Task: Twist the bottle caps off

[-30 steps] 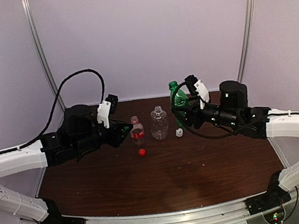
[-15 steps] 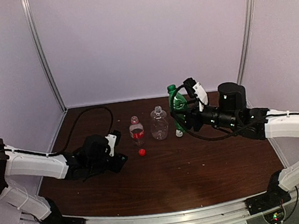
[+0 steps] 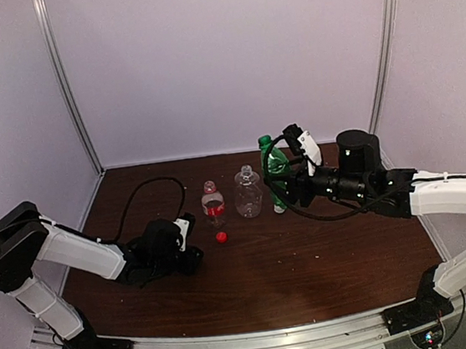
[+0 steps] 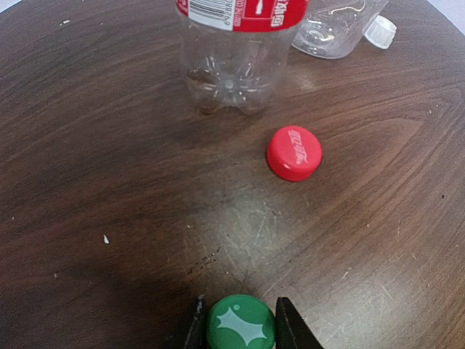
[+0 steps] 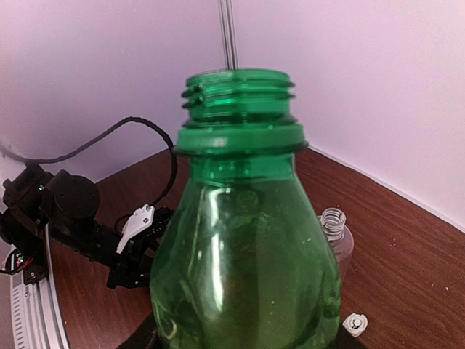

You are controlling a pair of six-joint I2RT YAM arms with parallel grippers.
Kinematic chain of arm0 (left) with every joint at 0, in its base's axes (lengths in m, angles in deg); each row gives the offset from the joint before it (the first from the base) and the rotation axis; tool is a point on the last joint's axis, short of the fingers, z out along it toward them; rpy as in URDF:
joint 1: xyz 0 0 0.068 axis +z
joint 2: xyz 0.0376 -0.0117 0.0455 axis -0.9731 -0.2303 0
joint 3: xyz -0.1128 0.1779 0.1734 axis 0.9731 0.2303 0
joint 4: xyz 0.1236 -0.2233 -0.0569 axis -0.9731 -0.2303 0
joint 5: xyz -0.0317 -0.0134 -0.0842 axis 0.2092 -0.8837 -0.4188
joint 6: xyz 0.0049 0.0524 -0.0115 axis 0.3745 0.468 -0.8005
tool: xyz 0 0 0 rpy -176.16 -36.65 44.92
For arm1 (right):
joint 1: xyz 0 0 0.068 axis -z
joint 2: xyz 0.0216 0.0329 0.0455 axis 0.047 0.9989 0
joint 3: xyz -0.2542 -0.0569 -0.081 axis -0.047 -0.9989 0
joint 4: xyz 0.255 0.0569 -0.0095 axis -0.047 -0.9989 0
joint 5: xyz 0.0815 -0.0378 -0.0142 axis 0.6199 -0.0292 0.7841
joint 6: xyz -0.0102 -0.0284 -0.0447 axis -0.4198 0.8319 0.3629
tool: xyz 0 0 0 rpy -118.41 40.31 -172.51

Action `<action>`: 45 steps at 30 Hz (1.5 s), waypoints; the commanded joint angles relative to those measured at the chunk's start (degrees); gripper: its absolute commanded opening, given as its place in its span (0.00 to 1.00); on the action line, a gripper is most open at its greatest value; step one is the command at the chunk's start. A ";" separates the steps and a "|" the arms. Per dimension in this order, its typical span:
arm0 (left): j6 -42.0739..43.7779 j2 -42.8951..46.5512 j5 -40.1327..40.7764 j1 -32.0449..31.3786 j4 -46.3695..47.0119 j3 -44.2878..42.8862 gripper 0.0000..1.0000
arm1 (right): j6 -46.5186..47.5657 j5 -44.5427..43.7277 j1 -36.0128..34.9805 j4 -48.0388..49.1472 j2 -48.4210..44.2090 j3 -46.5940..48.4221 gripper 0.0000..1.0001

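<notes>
My left gripper [image 4: 240, 301] is low over the table, shut on the green cap [image 4: 240, 323]. The red cap [image 4: 294, 153] lies loose in front of it, near the red-label bottle [image 4: 232, 51], which stands upright. From above, the left gripper [image 3: 190, 255] sits left of the red cap [image 3: 221, 236]. My right gripper [image 3: 289, 187] is shut on the body of the green bottle [image 3: 276, 165], holding it raised and slightly tilted. The green bottle [image 5: 243, 240] has a bare threaded neck. The wide clear bottle [image 3: 248, 193] stands uncapped, with the white cap [image 3: 280, 207] beside it.
The brown table [image 3: 312, 275] is closed in by pale walls at the back and sides. A black cable [image 3: 146, 188] loops over the table behind the left arm. Both arm bases sit at the near edge.
The left arm has dropped from beside the red-label bottle to low over the table nearer the front, carrying the green cap. The right arm has barely moved the green bottle.
</notes>
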 commanded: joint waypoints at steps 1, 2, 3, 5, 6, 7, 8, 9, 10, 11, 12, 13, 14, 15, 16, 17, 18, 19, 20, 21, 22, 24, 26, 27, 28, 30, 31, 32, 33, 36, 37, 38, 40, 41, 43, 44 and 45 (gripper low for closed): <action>-0.30 -0.57 1.54 0.54 3.96 0.36 0.34 | -0.77 0.86 0.22 0.97 0.56 -0.08 0.38; -0.27 -0.51 1.60 0.59 3.74 0.31 0.36 | -0.81 0.93 0.25 0.97 0.60 -0.08 0.38; -0.19 -0.44 1.73 0.55 3.49 0.31 0.38 | -0.78 1.00 0.22 1.02 0.65 -0.08 0.38; 0.11 -0.07 1.76 0.54 2.90 0.17 0.44 | -0.83 1.00 0.25 1.06 0.77 -0.08 0.38; 0.17 0.17 1.90 0.54 2.41 0.07 0.48 | -0.83 1.08 0.22 1.04 0.78 -0.04 0.38; 0.17 0.47 1.93 0.54 1.97 -0.02 0.52 | -0.83 1.06 0.22 1.06 0.85 0.00 0.38; 0.29 0.85 2.04 0.54 1.67 0.01 0.55 | -0.83 1.07 0.20 0.99 0.79 0.01 0.38; 0.33 1.24 2.14 0.54 1.08 -0.04 0.58 | -0.85 1.14 0.22 0.95 0.79 0.01 0.38; 0.34 1.89 2.23 0.55 0.75 -0.17 0.60 | -0.83 1.18 0.22 0.96 0.79 0.07 0.38; 0.35 2.63 2.24 0.55 0.22 -0.22 0.63 | -0.83 1.14 0.22 0.90 0.79 0.09 0.38; 0.42 3.51 2.05 0.54 -0.19 -0.29 0.65 | -0.77 1.22 0.23 0.89 0.79 0.17 0.38; 0.62 4.60 1.75 0.54 -0.63 -0.37 0.67 | -0.74 1.27 0.22 0.84 0.79 0.19 0.38; 0.86 5.61 1.22 0.57 -1.28 -0.65 0.69 | -0.74 1.46 0.22 0.80 0.83 0.19 0.38; 1.22 6.82 0.55 0.55 -2.39 -1.09 0.71 | -0.70 1.70 0.22 0.80 0.91 0.18 0.38; 1.61 8.05 -0.33 0.54 -3.16 -1.63 0.73 | -0.53 2.14 0.22 0.86 1.00 0.12 0.38; 2.06 9.33 -1.40 0.54 -3.92 -2.22 0.74 | -0.36 2.78 0.22 0.95 1.09 0.10 0.38; 2.56 11.29 -2.79 0.54 -4.51 -2.83 0.76 | -0.18 3.75 0.22 1.07 1.20 0.03 0.38; 2.95 12.89 -4.29 0.54 -4.88 -3.38 0.77 | -0.01 4.34 0.22 1.32 1.30 -0.03 0.38; 3.32 14.45 -5.77 0.54 -5.02 -3.96 0.78 | 0.23 5.82 0.22 1.51 1.38 -0.08 0.39; 3.75 16.28 -7.48 0.52 -5.21 -4.45 0.79 | 0.51 7.08 0.26 1.79 1.44 -0.14 0.39; 3.99 17.87 -9.72 0.59 -5.40 -5.30 0.81 | 0.65 8.32 0.23 2.11 1.55 -0.16 0.40; 4.41 21.10 -13.53 0.54 -6.09 -6.85 0.83 | 1.04 10.85 0.22 2.58 1.88 -0.17 0.42; 4.79 23.75 -17.11 0.54 -6.49 -8.48 0.84 | 1.47 13.58 0.14 2.94 2.37 -0.01 0.42; 4.90 24.81 -19.15 0.54 -6.45 -9.37 0.85 | 1.65 15.12 0.13 3.01 2.63 0.19 0.42; 4.98 25.75 -21.08 0.50 -6.40 -10.27 0.85 | 1.76 16.69 0.13 3.07 3.10 0.45 0.43; 4.99 26.85 -25.15 0.59 -6.20 -12.27 0.86 | 2.16 20.21 -0.01 2.99 3.99 1.04 0.43; 4.96 27.02 -27.21 0.55 -6.18 -13.32 0.86 | 2.49 21.73 -0.15 2.69 4.54 1.45 0.43; 4.88 27.01 -29.27 0.53 -6.07 -14.45 0.86 | 2.82 22.90 -0.52 2.25 5.04 1.95 0.43; 4.71 26.86 -31.14 0.50 -5.97 -15.51 0.86 | 3.44 23.58 -0.95 1.87 5.54 2.39 0.43; 4.01 25.57 -36.74 0.46 -5.24 -18.46 0.86 | 4.18 24.83 -2.39 1.22 6.65 3.43 0.44; 3.55 24.99 -38.37 0.50 -4.73 -19.32 0.87 | 4.18 25.19 -2.75 1.21 6.94 3.66 0.44; 3.11 24.09 -39.42 0.47 -4.35 -20.13 0.86 | 4.20 25.37 -3.08 1.31 7.17 3.88 0.44; 2.28 22.65 -40.94 0.47 -4.01 -21.78 0.87 | 5.64 25.92 -3.65 1.25 7.52 4.40 0.45; 1.83 21.82 -41.62 0.46 -3.65 -22.44 0.86 | 5.90 26.16 -3.95 1.29 7.69 4.62 0.45; 0.92 20.16 -42.97 0.46 -3.18 -23.85 0.86 | 6.03 26.62 -4.47 1.25 8.04 5.14 0.45; 0.42 19.16 -43.48 0.42 -3.31 -24.53 0.86 | 6.15 26.73 -4.74 1.24 8.21 5.33 0.45; -0.12 18.30 -43.90 0.37 -3.73 -25.34 0.85 | 6.20 26.77 -4.97 1.11 8.29 5.56 0.45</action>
